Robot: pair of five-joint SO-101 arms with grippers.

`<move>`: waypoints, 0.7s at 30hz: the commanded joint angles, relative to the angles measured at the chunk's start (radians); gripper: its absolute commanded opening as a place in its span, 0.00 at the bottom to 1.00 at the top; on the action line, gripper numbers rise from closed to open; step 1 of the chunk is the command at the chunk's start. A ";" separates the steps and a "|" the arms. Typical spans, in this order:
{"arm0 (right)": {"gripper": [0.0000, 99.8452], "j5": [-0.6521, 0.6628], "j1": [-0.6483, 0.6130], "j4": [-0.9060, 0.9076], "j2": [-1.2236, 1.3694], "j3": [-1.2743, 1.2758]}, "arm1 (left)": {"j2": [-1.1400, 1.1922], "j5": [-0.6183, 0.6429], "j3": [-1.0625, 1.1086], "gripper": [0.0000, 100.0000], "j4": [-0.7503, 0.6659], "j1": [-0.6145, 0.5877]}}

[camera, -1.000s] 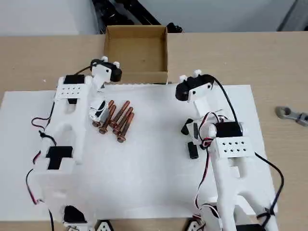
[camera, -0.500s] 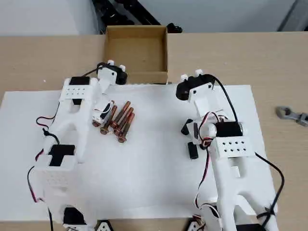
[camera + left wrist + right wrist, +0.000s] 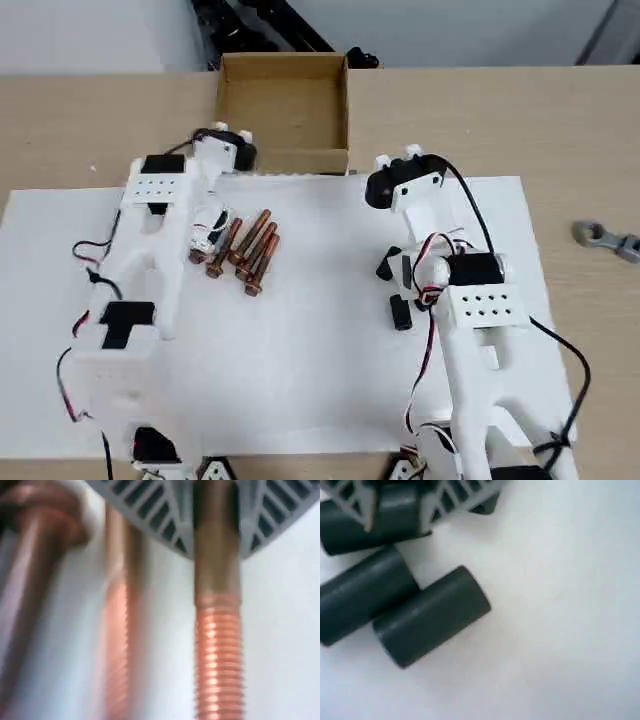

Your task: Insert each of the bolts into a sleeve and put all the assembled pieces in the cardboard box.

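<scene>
White sheet (image 3: 320, 380) on wooden worktop (image 3: 560, 110); left end effector (image 3: 207, 232) pinching bolt (image 3: 218, 645), right end effector (image 3: 400, 280) empty above sleeves; cardboard box (image 3: 285, 110) behind.

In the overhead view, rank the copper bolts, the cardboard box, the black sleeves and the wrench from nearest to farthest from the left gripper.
From the left gripper:
1. copper bolts, right beside it on the white sheet.
2. cardboard box, beyond it toward the table's far edge.
3. black sleeves, across the sheet by the other arm.
4. wrench, off the sheet on the bare table, past the other arm.
</scene>
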 commanded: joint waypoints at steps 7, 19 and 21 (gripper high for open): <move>0.06 -0.014 -0.007 0.008 -0.036 -0.043 | -0.523 -0.014 0.016 0.01 0.302 -0.091; 0.06 -0.009 -0.010 0.022 -0.036 -0.041 | -0.591 -0.910 0.401 0.01 0.298 -0.109; 0.06 -0.009 -0.010 0.024 -0.036 -0.041 | -0.589 -1.056 0.412 0.01 0.298 -0.126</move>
